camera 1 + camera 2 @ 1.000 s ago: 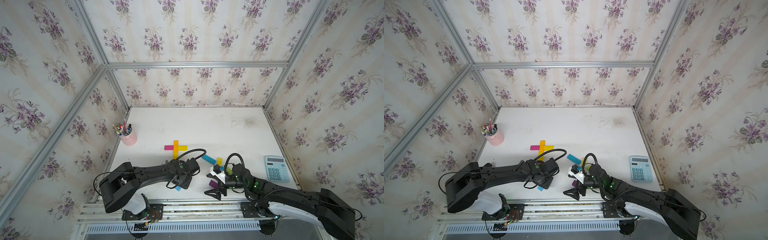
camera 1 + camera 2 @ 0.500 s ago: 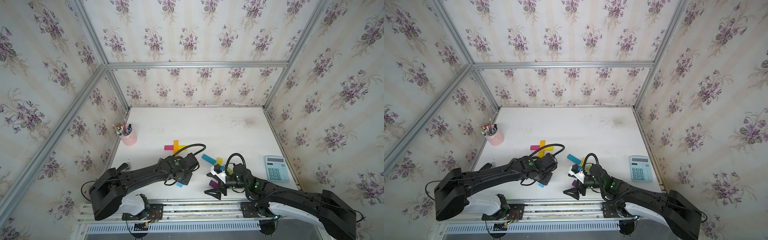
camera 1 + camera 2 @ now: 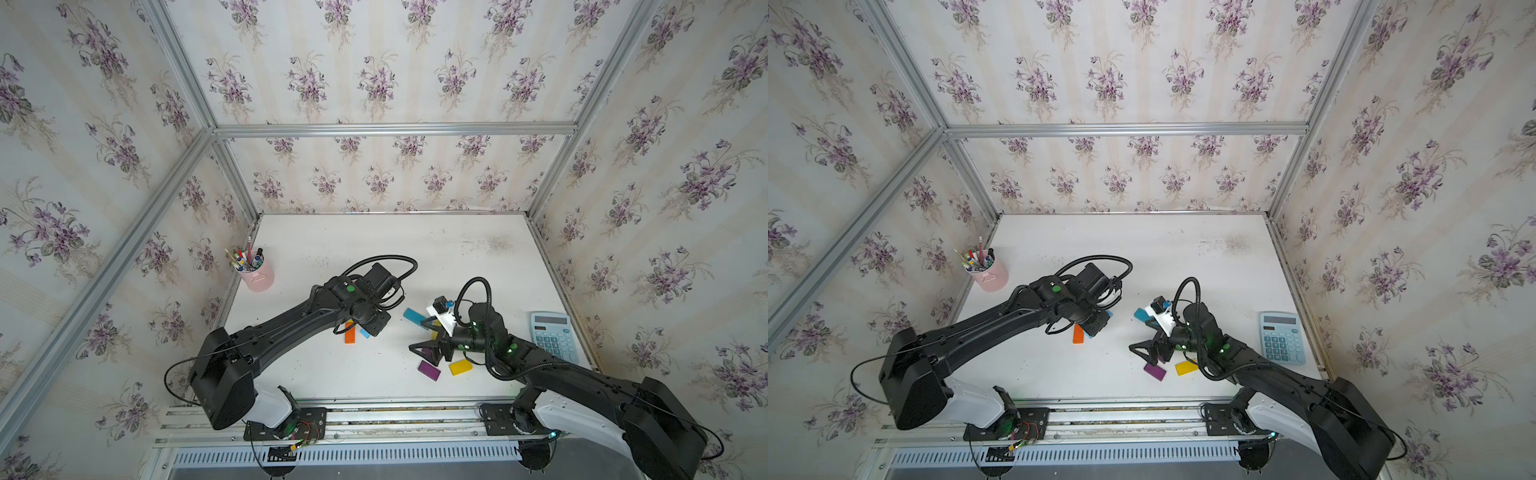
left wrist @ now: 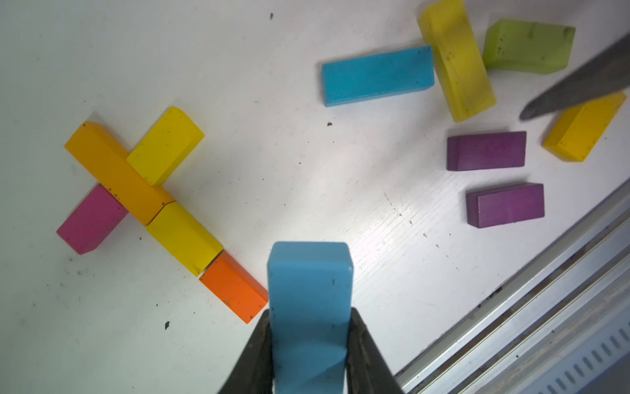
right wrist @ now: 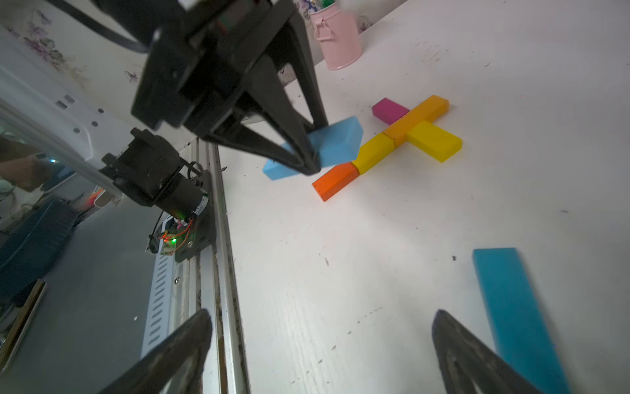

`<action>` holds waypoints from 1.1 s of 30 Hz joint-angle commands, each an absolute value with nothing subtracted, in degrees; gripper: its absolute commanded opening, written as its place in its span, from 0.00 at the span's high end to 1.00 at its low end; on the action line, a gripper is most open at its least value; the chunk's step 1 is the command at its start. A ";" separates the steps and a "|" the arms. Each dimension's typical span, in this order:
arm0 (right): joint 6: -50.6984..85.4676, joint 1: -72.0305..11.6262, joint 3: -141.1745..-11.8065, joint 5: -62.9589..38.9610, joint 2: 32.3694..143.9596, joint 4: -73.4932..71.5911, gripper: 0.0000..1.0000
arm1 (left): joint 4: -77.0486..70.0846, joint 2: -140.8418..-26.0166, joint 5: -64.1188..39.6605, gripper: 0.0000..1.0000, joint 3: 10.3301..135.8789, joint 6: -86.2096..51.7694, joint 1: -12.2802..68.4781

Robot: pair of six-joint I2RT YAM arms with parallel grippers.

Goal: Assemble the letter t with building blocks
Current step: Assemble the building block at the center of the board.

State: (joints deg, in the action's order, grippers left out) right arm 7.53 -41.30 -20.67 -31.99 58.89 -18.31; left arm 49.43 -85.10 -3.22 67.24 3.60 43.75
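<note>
1. White bench (image 3: 374,249) inside a flower-papered booth. A pink cup (image 3: 257,276) stands at one edge and a calculator (image 3: 555,336) at the other.
2. The t (image 4: 136,180) lies mid-bench, part built. It has a long amber bar with a pink piece and a yellow piece as crossbar, then a yellow block and an orange block (image 4: 233,288) running the stem on. No foot yet.
3. Left jaws are clamped on the long sides of a blue block (image 4: 308,300). It is held tilted, just beside the orange block's free end. Its low end hangs clear of the bench.
4. Right jaws are spread wide and empty, raised above the spare blocks (image 4: 485,150), well apart from the t.
5. Step in hand, as I read it, is to lay blue as the foot. Turn it square to the stem, pointing to the yellow crossbar's side. Level it first, then lower it flush against the orange end.
6. Risk: the stem pieces sit loose, so a sideways nudge would likely skew them. Best to descend from above, let go cleanly, and lift straight up.
</note>
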 commanded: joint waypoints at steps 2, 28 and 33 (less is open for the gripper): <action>6.41 -40.79 -22.19 -32.43 59.97 -16.92 0.00 | 46.03 -86.06 -5.93 0.77 65.25 19.27 43.44; 4.83 -40.96 -15.03 -31.63 64.32 -26.63 0.00 | 44.93 -99.15 -10.60 0.76 65.19 50.10 39.99; 4.66 -40.96 -15.47 -32.34 65.31 -26.54 0.00 | 44.04 -100.78 -9.93 0.76 64.90 49.83 39.99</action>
State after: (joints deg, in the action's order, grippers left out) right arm 5.76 -40.86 -14.98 -31.57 65.10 -24.60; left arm 44.58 -100.33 -10.59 65.08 48.93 40.03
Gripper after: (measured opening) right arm 0.998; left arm 0.309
